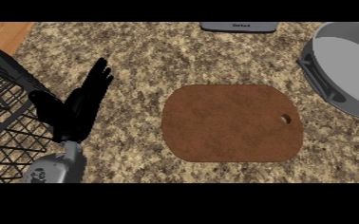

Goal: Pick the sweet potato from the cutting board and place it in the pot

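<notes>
I look steeply down on a speckled tan-and-brown stone counter (147,57) — it fills nearly all I see. A strip of orange wood (13,34) shows at the far left corner; light falls evenly.

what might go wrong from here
1. The cutting board shows no sweet potato, so a reach there may close on nothing.
2. The pot is cut off at the right edge, so a drop could miss.
3. The open left hand stands beside the wire basket and might snag it.

The cutting board (228,123) lies centrally on the counter (154,52); the pot (324,83) sits farther right, a wire rack (17,73) at the left edge.
</notes>
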